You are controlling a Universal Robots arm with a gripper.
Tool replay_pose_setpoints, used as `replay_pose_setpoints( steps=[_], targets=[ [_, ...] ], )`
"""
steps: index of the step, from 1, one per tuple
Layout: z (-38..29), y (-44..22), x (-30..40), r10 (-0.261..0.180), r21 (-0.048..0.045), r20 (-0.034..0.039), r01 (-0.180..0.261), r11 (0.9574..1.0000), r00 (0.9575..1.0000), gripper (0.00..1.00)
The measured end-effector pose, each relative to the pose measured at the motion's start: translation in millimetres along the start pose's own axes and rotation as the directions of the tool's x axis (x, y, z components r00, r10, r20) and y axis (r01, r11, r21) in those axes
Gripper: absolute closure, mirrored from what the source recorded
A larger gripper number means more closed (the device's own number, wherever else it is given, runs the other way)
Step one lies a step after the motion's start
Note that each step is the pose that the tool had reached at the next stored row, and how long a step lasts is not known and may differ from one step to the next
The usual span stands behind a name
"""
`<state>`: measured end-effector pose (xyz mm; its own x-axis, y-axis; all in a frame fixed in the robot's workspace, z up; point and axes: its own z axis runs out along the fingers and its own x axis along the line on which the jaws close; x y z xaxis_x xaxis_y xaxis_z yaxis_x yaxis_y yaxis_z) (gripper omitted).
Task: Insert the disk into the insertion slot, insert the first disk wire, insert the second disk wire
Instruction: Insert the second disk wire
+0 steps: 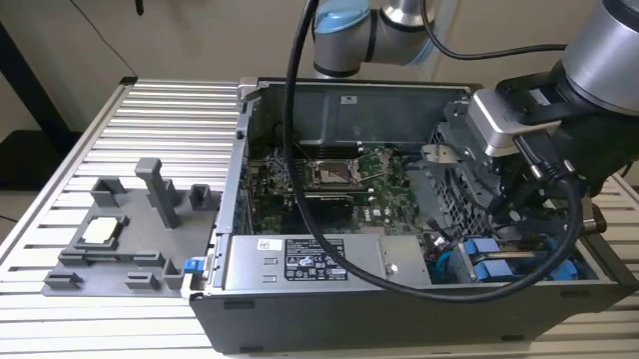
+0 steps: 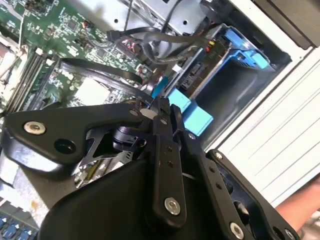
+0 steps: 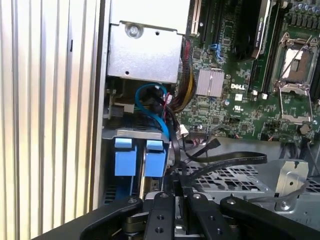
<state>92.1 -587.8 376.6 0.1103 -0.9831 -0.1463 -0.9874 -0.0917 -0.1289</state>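
Observation:
My gripper (image 3: pixel 180 192) hangs inside the open computer case, just above the grey drive cage (image 3: pixel 240 172). Its black fingers (image 2: pixel 161 125) are drawn together on the end of a flat black disk wire (image 3: pixel 235 160) that loops over the cage. Beside the fingertips, the disk's two bright blue caddy tabs (image 3: pixel 135 159) show at the mouth of the insertion slot (image 2: pixel 227 80); its silver body is hidden inside. The same tabs (image 1: pixel 482 259) appear in the exterior view, low at that view's right. A thin blue wire (image 3: pixel 150 102) curls above the tabs.
The arm's wrist (image 1: pixel 559 97) leans into the case (image 1: pixel 399 314) from the exterior view's right. The green motherboard (image 1: pixel 334 179) fills the case floor, with the grey labelled power-supply box (image 1: pixel 310 262) at the front. A grey fixture (image 1: pixel 120 239) stands on the ribbed table (image 1: pixel 150 105).

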Motion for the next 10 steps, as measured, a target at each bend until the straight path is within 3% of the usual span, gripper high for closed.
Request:
replay_pose_setpoints(
  steps=[5, 10],
  targets=[
    [-1.1, -3.5, 15.0, 0.0, -0.0026, 0.0002, 0.0, 1.0, 1.0, 0.84],
    [-1.3, -4.0, 16.8, 0.001, -0.0029, 0.0011, -0.001, 1.0, 1.0, 0.84]
  ],
)
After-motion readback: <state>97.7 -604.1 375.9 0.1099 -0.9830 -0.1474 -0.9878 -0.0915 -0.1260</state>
